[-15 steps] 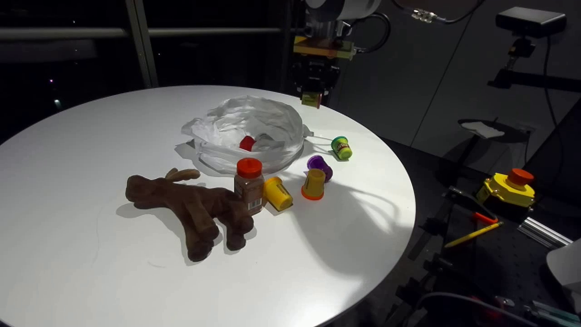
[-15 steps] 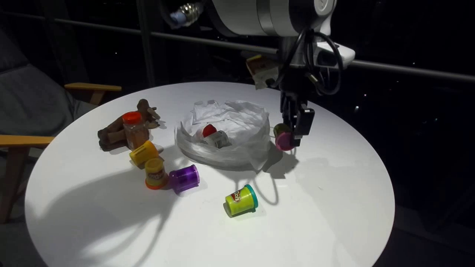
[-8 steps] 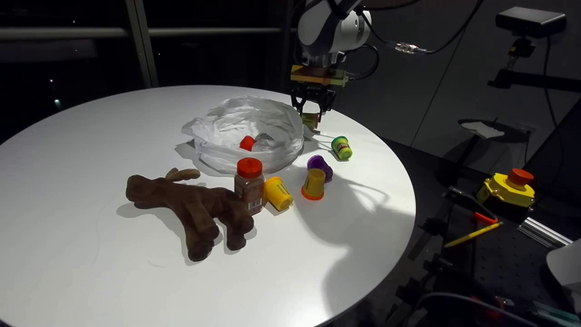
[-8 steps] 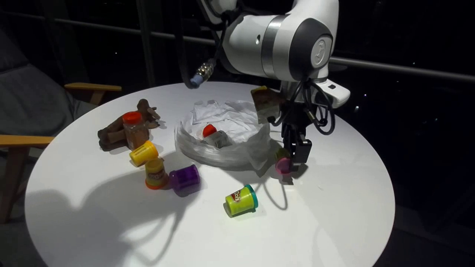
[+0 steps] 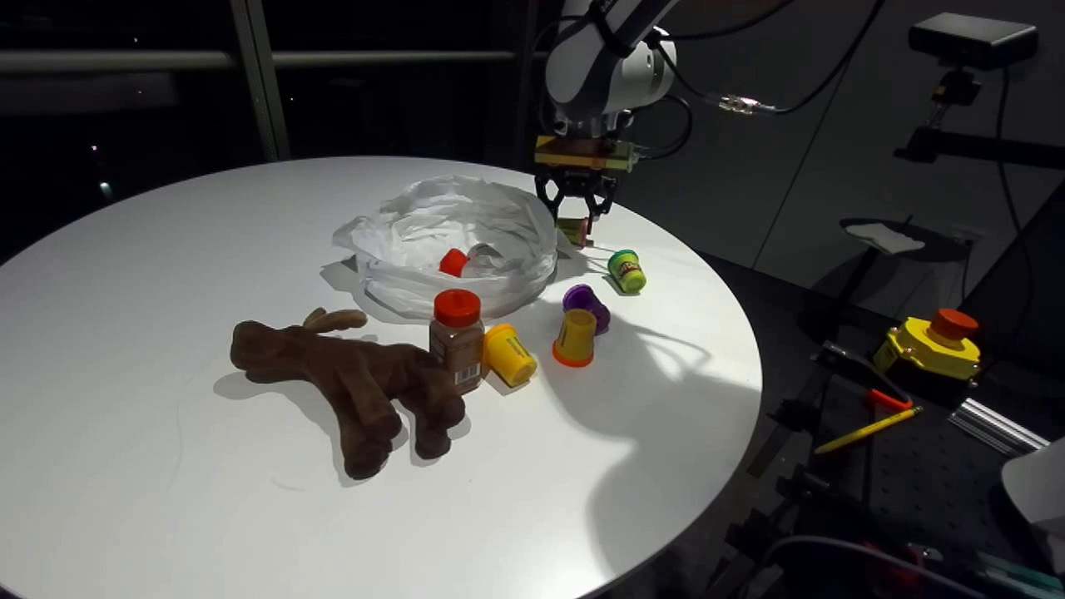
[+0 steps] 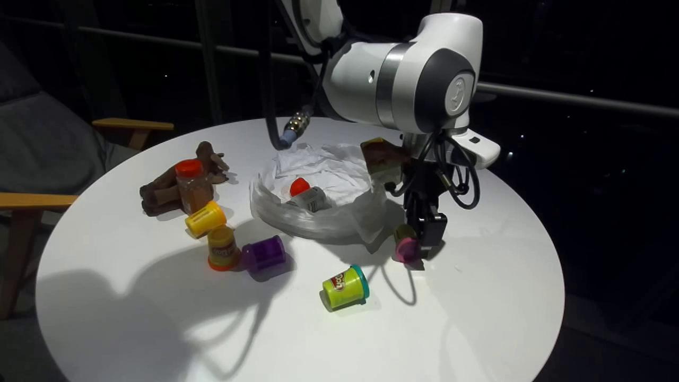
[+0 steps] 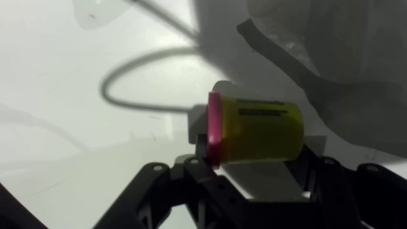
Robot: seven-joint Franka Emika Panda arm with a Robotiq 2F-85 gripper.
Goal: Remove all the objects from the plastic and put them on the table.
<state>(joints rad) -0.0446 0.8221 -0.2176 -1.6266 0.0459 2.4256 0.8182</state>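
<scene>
My gripper (image 7: 253, 144) is starting to open around a yellow cup (image 7: 262, 130) with a pink lid, one finger at the lid and one at the base. The cup lies sideways, very low over the white table (image 5: 250, 516); whether it touches is unclear. Beside it stands the plastic (image 6: 318, 228), a wrinkled whitish bag. Inside the bag are a red piece (image 6: 299, 186) and a white labelled piece (image 6: 310, 199). On the table are the brown plush toy (image 5: 333, 366), a red-capped bottle (image 5: 458, 353), two yellow cups (image 5: 509, 356), a purple cup (image 6: 263, 254) and a green cup (image 6: 344, 287).
The table's round edge passes close behind my gripper in an exterior view. A dark bench (image 5: 899, 466) with a yellow and red button box (image 5: 928, 348) stands past the table. A chair with a wooden armrest (image 6: 132, 125) sits at the opposite side.
My gripper has come down beside the bag, carrying the pink-lidded cup from well above the table to about table height. The bag and the other objects have stayed in place.
</scene>
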